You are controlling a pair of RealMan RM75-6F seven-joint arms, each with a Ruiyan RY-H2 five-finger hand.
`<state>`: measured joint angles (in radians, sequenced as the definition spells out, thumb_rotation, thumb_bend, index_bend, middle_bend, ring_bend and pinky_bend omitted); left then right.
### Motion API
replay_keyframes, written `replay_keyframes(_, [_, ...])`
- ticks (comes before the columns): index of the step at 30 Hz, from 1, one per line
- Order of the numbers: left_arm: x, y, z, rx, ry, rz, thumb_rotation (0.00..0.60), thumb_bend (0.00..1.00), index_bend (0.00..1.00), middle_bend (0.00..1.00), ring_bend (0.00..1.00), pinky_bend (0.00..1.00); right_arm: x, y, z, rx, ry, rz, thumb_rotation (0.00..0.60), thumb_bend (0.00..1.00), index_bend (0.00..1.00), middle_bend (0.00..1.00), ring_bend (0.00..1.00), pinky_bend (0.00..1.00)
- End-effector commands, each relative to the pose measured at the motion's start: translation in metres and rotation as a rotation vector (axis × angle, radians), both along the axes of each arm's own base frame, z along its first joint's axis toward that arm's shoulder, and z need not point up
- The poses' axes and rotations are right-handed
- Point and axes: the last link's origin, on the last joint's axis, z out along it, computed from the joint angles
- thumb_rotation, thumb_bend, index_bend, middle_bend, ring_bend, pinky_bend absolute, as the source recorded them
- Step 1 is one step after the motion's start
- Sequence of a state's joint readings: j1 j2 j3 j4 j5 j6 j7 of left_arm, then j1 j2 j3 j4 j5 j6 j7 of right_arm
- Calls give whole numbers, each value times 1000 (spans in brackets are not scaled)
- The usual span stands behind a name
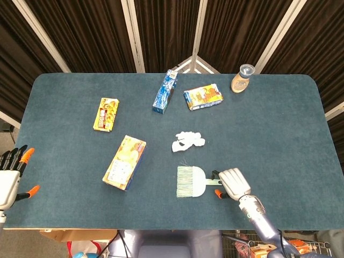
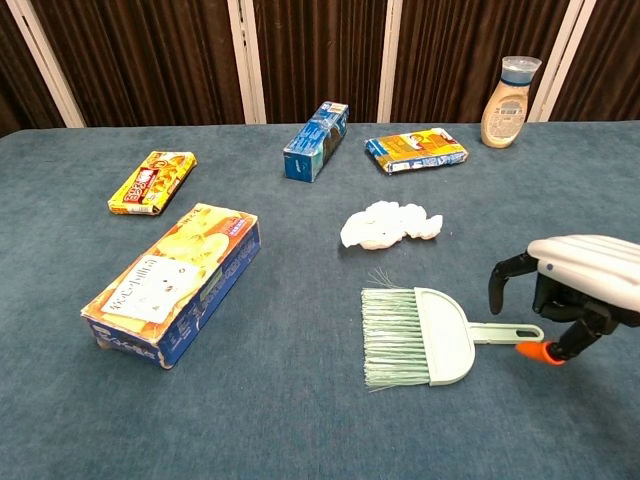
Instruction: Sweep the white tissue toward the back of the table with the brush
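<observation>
Bottle [image 2: 507,92] looks part-full of tan sauce; right hand [image 2: 570,283], fingers apart, straddles brush [image 2: 425,337] handle.

Bright, even overhead light, soft short shadows, sharp focus, no glare.

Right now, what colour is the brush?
Pale mint green, the brush has lighter bristles; the chest view shows it best.
</observation>
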<state>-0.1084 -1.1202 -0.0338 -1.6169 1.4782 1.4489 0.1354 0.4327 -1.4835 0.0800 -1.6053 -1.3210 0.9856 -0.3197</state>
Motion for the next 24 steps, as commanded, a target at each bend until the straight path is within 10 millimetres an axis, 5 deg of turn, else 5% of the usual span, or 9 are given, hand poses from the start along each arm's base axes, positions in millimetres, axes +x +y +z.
replay_keyframes(1, [0,0,0,-1,0,1,600,0,0,0,0,0,3,-2,-7,6,-6,-8,600,305,454,1000,1000,972])
replay_keyframes(24, [0,0,0,-5,-4,4,600,0,0,0,0,0,-8,-12,-23,-14,33,-97,600,304,455,1000,1000,972])
